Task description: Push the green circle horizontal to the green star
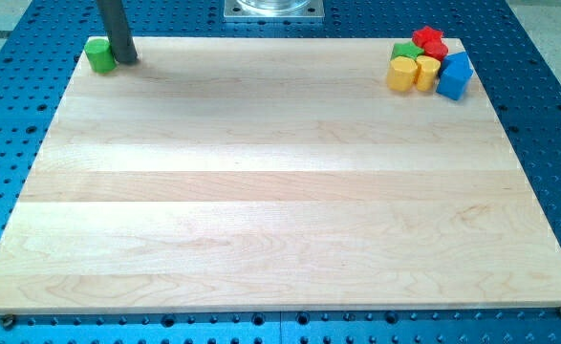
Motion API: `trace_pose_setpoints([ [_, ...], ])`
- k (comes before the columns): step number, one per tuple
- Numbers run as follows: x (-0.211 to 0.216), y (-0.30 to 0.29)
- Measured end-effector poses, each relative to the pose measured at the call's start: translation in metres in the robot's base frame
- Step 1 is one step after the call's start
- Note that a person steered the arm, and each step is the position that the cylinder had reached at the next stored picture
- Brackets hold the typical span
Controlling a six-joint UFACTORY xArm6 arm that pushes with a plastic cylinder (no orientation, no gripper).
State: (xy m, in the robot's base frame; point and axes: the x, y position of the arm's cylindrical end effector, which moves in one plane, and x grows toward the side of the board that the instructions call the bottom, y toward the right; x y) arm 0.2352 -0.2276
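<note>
My tip (125, 59) is sitting at the top-left corner of the wooden board (280, 191), touching or just beside the right side of the green circle (98, 54), which is lying right at the board's top-left edge. No claw on this rig, just the dark rod, so nothing is being clenched or released. The green star (403, 50) is showing only partly at the view's top right, tucked behind the cluster there: red star (430, 37) at the back, another red block (436, 50) beside it, two yellow blocks (403, 73) (426, 71) in front, blue block (455, 76) on the right. The cluster pieces are touching. Circle and star are sitting well apart, at roughly the same height in the view.
</note>
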Motion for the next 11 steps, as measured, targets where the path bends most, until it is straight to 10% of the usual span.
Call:
trace_pose_setpoints([
  [7, -0.017, -0.077],
  [11, 0.023, 0.052],
])
